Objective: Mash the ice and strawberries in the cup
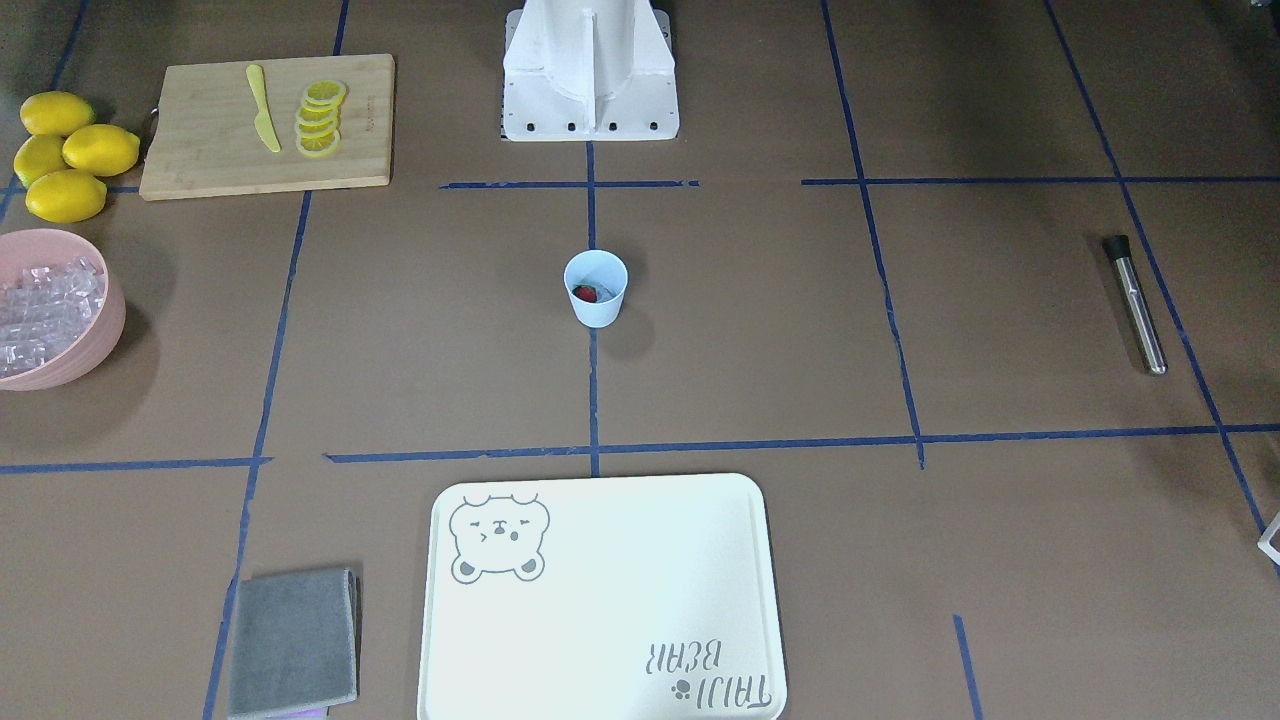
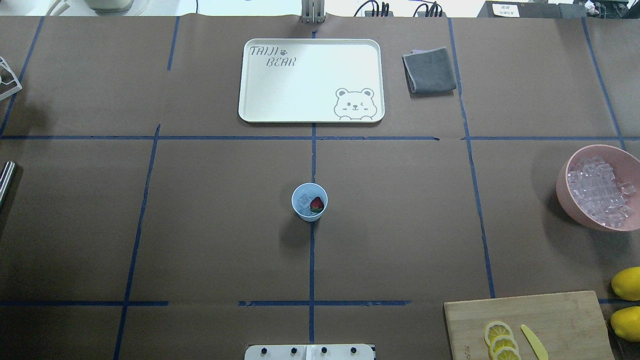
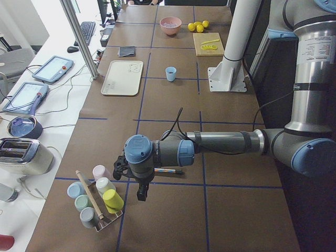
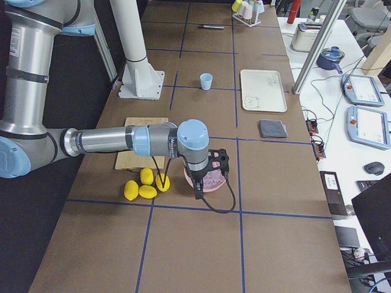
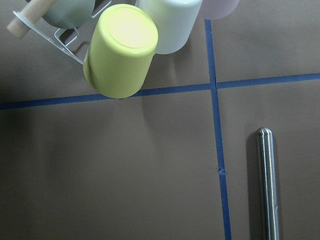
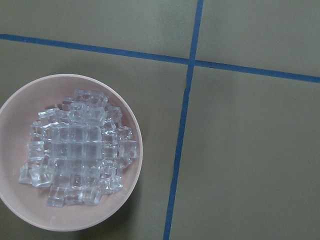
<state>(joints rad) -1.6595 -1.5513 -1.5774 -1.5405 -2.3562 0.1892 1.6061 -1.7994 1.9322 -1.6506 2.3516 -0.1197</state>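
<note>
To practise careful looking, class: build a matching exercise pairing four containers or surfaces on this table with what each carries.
1 small pale blue plastic cup
2 round pink bowl
3 rectangular wooden cutting board
4 cream rectangular tray

A yellow lemon slices and yellow plastic knife
B printed bear drawing
C red strawberry with clear ice
D heap of ice cubes

Pairs: 1-C, 2-D, 3-A, 4-B
</note>
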